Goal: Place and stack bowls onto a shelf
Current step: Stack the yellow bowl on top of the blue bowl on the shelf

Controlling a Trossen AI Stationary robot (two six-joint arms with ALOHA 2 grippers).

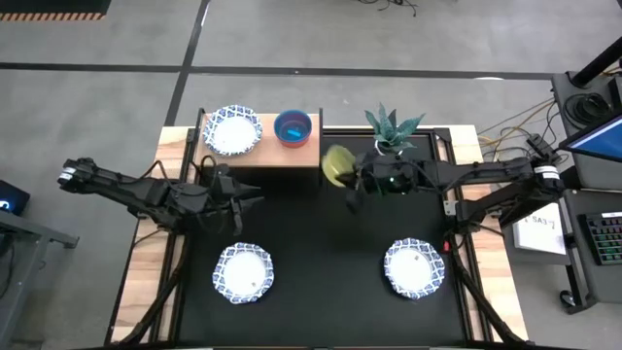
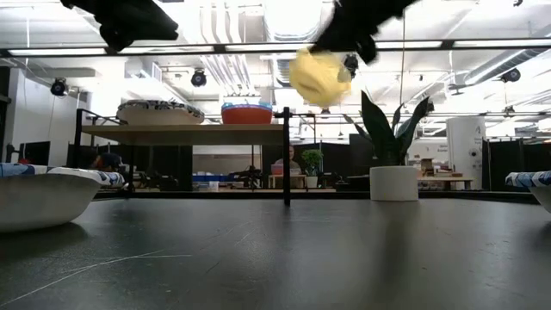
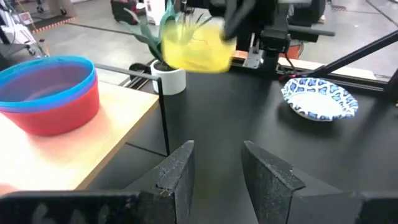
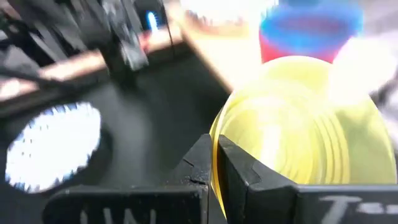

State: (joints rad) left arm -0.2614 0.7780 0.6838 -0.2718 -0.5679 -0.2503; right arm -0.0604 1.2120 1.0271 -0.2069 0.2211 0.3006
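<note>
Black worktop (image 1: pixel 330 253) fills the middle of the scene, with pale wooden strips at its left and right edges. At its far edge stands the light-brown wooden shelf (image 1: pixel 260 154) on thin black legs; on it sit a white bowl with a blue patterned rim (image 1: pixel 232 130) at the left and, just beside it, a blue-purple bowl nested inside a red bowl (image 3: pixel 50 102). Two more blue-rimmed white bowls lie on the worktop nearer the front, well apart: one on the left (image 1: pixel 244 272) and one on the right (image 1: pixel 415 268). A small white pot with a spiky green plant (image 1: pixel 391 131) stands at the far edge, to the right of the shelf. The left arm reaches in from the left and its left tool (image 1: pixel 251 197) hovers over the worktop just in front of the shelf, its two dark fingers (image 3: pixel 177 177) parted with nothing between them. The right arm stretches in from the right; its right tool (image 1: pixel 352 183) is clamped on the rim of the yellow-green bowl (image 1: pixel 337 165), holding it tilted in the air just off the shelf's right end, close to the plant pot. In the low view this bowl hangs higher than the shelf board, clear of the worktop.
</note>
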